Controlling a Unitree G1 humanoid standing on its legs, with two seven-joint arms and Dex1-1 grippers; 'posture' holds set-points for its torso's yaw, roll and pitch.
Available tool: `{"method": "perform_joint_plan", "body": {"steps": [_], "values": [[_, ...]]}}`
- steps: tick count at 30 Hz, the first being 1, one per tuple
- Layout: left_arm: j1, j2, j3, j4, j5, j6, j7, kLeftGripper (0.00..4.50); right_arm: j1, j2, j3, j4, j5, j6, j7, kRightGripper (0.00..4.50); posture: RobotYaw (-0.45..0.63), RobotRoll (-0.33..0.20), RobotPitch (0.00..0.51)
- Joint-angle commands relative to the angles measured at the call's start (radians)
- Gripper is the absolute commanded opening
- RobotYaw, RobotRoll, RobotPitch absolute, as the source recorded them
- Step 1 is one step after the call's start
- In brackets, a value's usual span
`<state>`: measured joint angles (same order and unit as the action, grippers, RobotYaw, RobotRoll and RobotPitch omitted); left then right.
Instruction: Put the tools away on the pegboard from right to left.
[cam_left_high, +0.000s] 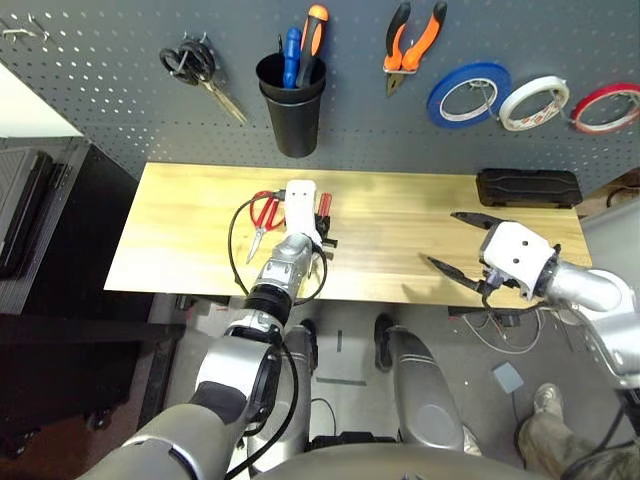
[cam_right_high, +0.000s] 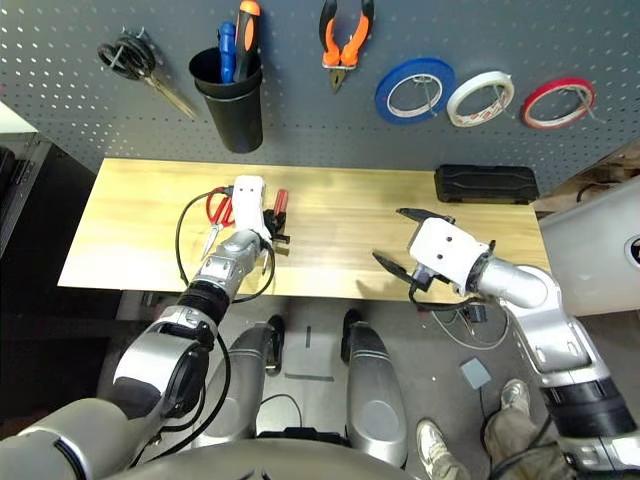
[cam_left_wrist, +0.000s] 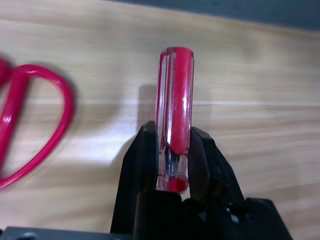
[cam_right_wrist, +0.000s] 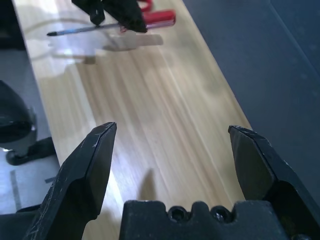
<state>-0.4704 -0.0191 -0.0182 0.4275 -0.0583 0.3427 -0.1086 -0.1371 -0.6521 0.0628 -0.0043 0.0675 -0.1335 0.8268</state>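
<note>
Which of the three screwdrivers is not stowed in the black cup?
The slim red-handled screwdriver: the left gripper is shut on it over the table, while the blue-handled and orange-handled ones stand in the cup.

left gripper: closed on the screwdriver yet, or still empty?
Closed on it: the left gripper has both black fingers pressed against the red-handled screwdriver, above the wooden table.

worktop (cam_left_wrist: 260, 75) looks like pale wood, smooth with a soft sheen. screwdriver (cam_left_wrist: 173, 100) handle is glossy see-through red plastic, the left claw (cam_left_wrist: 172, 150) fingers matt black plastic, pegboard (cam_left_high: 120, 90) matt grey.
</note>
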Motion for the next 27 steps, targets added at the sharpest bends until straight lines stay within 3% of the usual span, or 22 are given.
{"method": "perform_joint_plan", "body": {"steps": [1,8,13,21,27], "values": [[0.13,-0.007,-0.024,-0.29,-0.025,0.132,-0.003,0.88,-0.037,0.02,0.028,0.114,0.017,-0.093,0.057,4.5,0.21,0.0,0.3],[0.349,0.003,-0.036,-0.727,-0.023,0.236,0.03,0.88,-0.139,0.059,0.048,0.322,0.023,-0.231,0.135,4.5,0.29,0.0,0.297],[0.409,0.007,-0.01,-0.946,-0.028,0.212,0.061,0.88,-0.197,0.081,0.047,0.444,0.031,-0.316,0.172,4.5,0.33,0.0,0.293],[0.267,0.034,0.04,-1.144,-0.058,0.287,0.077,0.88,-0.256,0.112,0.026,0.59,0.066,-0.406,0.203,4.5,0.37,0.0,0.287],[0.01,0.101,0.101,-1.212,-0.107,0.441,0.068,0.88,-0.279,0.131,-0.009,0.631,0.133,-0.474,0.236,4.5,0.37,0.0,0.279]]}}
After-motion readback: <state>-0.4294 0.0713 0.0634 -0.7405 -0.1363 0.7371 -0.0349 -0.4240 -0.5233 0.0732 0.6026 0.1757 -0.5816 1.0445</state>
